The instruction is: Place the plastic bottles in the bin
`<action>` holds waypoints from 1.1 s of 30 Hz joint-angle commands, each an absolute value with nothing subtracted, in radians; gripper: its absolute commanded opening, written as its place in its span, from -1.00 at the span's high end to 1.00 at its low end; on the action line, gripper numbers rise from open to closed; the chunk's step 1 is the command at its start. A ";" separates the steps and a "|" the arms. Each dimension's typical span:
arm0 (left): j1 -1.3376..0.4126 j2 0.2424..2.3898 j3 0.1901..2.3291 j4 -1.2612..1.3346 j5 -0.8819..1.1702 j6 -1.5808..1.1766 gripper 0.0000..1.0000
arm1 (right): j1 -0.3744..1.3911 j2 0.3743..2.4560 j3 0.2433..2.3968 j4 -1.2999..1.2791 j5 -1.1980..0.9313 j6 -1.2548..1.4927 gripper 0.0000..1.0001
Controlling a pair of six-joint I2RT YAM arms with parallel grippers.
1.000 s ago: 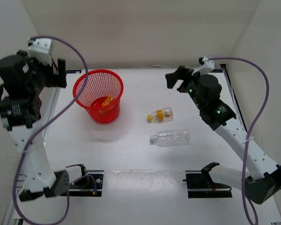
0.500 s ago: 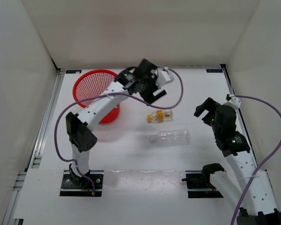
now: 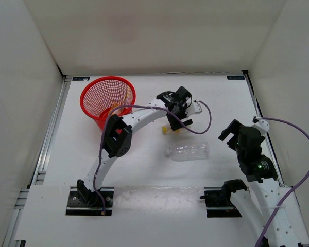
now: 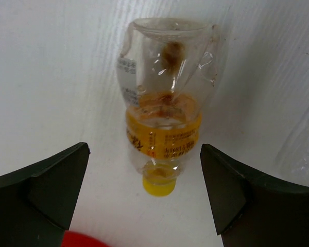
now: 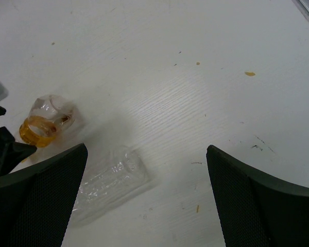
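Observation:
The small clear bottle with a yellow cap lies on the white table, cap toward my left gripper. That gripper hangs open just over the cap end, one finger on each side and neither touching. In the top view the left gripper covers most of this bottle, and only the yellow cap shows. The larger clear bottle lies on its side just in front of it. My right gripper is open and empty, to the right of both bottles. The red mesh bin holds an orange bottle.
White walls close in the table at the back and on both sides. The left arm's purple cable loops over the table beside the small bottle. In the right wrist view the large bottle lies by the left finger, with bare table to the right.
The left arm has swung from beside the bin across the table and come down over the small yellow-capped bottle. The right arm has drawn back toward the near right. Both bottles lie where they were.

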State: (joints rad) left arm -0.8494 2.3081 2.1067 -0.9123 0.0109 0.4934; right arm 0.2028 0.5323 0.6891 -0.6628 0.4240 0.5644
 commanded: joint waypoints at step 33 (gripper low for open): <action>-0.782 1.959 2.281 -0.789 -0.250 0.417 0.74 | 0.198 0.644 0.759 -0.667 0.135 0.299 -0.98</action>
State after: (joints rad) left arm -0.8173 2.2517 2.2208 -0.8787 -0.0994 0.4316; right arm 0.2020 0.5747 0.7109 -0.6979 0.2733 0.3832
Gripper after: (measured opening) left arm 0.688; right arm 0.993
